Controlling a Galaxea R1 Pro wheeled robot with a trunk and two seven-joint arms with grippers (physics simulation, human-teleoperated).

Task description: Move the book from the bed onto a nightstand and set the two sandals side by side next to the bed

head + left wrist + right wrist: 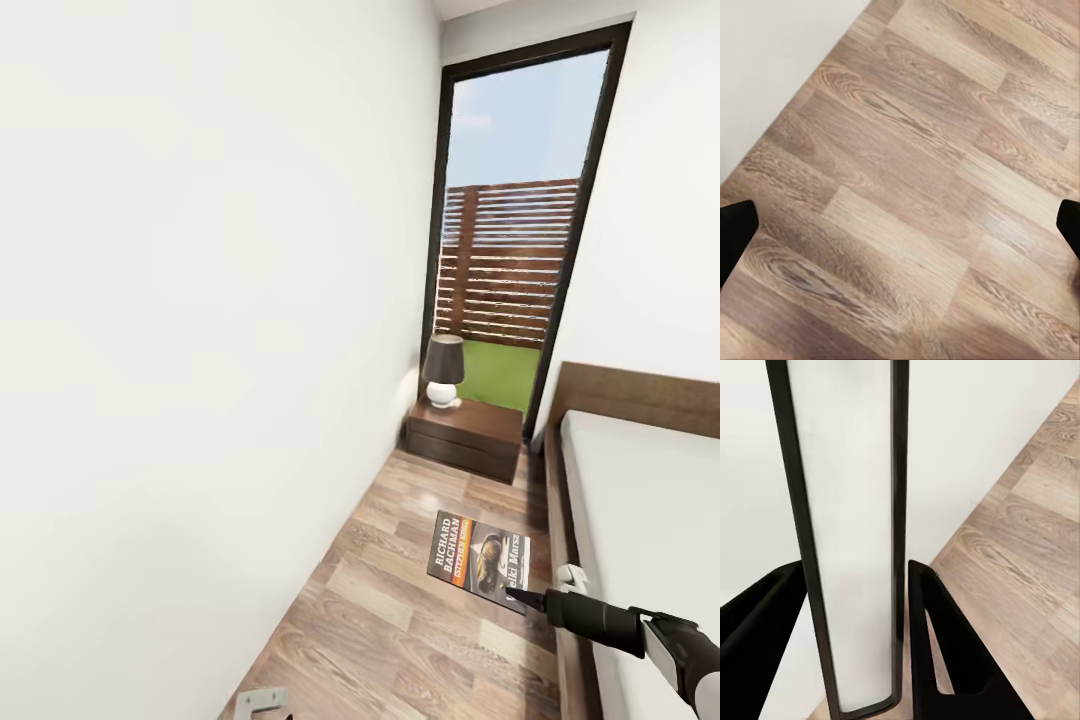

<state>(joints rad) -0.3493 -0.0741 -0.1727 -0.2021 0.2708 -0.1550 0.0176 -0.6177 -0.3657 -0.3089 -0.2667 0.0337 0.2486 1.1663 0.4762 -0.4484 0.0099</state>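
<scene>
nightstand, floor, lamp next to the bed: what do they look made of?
Nightstand: dark reddish-brown wood, satin finish; drawer lines show on the front, though the grain is too small to confirm. Floor: light-brown wood-look planks, clear grain and staggered seams, slightly glossy; could be laminate. Lamp: dark shade, probably fabric, on a round white base that looks glazed ceramic.

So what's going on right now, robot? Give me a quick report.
Right hand shut on the book, carried above the wood floor. Left hand open, holding nothing. Nightstand ahead beside the bed, lamp on top.
</scene>
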